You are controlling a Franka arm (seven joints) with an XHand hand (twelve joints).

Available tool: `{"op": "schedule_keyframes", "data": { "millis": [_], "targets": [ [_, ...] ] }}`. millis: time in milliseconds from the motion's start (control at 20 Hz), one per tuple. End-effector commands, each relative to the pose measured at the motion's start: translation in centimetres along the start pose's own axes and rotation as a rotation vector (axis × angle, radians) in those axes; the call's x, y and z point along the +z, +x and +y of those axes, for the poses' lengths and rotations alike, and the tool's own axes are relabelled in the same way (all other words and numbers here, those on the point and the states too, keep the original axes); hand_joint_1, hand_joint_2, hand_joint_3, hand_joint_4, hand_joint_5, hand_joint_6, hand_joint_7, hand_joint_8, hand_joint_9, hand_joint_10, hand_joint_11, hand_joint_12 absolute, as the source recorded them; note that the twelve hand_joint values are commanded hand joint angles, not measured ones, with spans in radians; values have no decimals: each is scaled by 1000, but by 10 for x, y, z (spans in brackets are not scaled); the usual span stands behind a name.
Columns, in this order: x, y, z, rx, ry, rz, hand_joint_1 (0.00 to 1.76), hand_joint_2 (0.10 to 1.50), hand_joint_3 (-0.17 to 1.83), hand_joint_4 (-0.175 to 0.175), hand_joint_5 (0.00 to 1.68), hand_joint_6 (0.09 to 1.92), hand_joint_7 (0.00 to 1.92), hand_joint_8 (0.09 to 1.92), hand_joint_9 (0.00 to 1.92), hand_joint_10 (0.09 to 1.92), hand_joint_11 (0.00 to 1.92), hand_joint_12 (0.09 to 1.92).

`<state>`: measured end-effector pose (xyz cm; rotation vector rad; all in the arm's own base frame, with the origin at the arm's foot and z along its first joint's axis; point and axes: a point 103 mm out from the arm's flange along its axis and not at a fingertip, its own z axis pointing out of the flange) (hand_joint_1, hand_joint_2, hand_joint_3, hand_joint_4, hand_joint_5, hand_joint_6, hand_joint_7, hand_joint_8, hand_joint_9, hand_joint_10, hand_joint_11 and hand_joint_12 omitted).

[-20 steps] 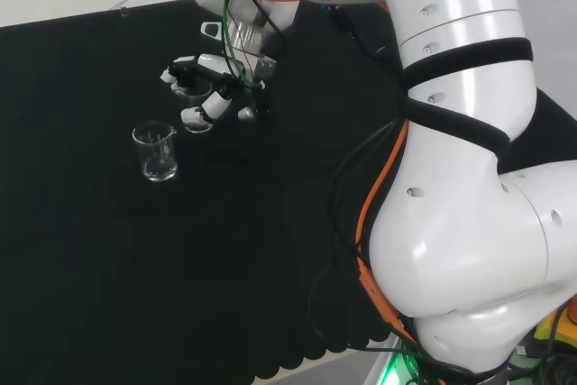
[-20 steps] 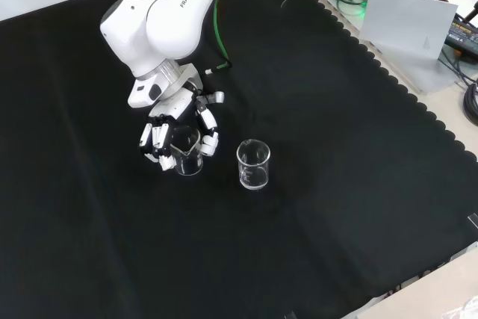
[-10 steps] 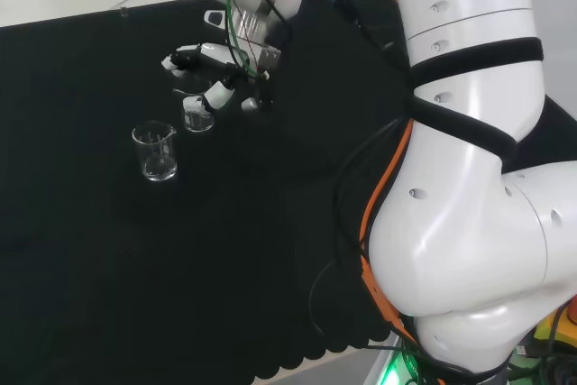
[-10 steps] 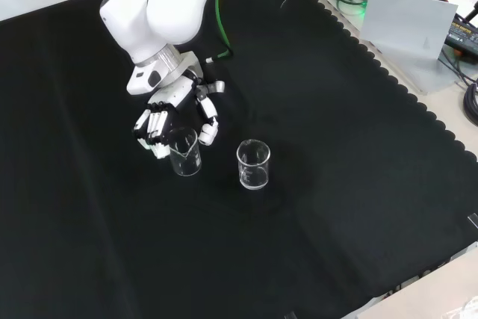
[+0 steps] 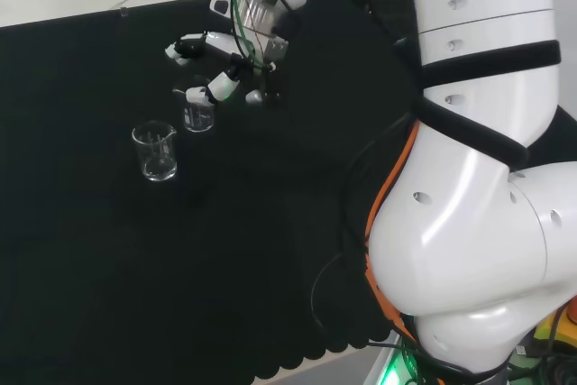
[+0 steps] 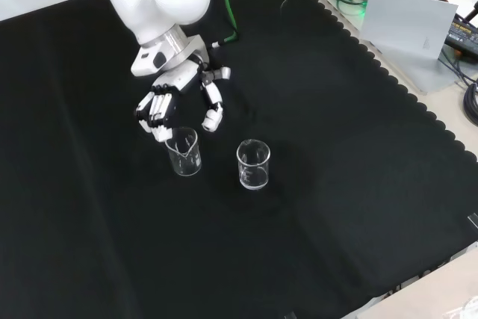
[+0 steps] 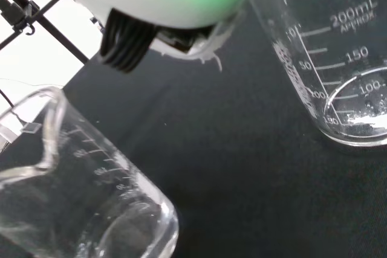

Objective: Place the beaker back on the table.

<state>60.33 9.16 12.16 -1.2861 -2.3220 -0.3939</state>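
Note:
Two clear glass beakers stand upright on the black cloth. In the front view one beaker (image 6: 184, 152) is just below the hand (image 6: 173, 101) and the other beaker (image 6: 253, 164) is to its right. The hand hovers above the first beaker with fingers spread and relaxed, apart from the glass. In the head view the hand (image 5: 216, 65) hangs over the farther beaker (image 5: 198, 114), while the nearer beaker (image 5: 156, 151) stands to the left. The wrist view has one beaker (image 7: 72, 209) close and another beaker (image 7: 338, 70) with printed marks behind it.
The arm's white links (image 5: 469, 178) take up the right of the head view. The cloth's scalloped edge (image 6: 388, 72) runs along the right of the front view, with a grey panel (image 6: 407, 24) and cables beyond it.
The hand has let go of the beaker, spread its fingers and risen. The released beaker stays upright on the cloth; the other beaker has not moved.

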Motion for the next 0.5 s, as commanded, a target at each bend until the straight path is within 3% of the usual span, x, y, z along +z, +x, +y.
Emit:
{"op": "schedule_keyframes", "data": {
  "millis": [50, 500],
  "targets": [
    [-45, 20, -45, 64, -76, -35, 1046, 446, 771, -75, 396, 391, 410, 677, 445, 720, 0, 1394],
    [-62, 20, -93, 136, -113, -44, 1037, 454, 765, -77, 396, 382, 406, 676, 442, 721, 0, 1393]
  ]
}}
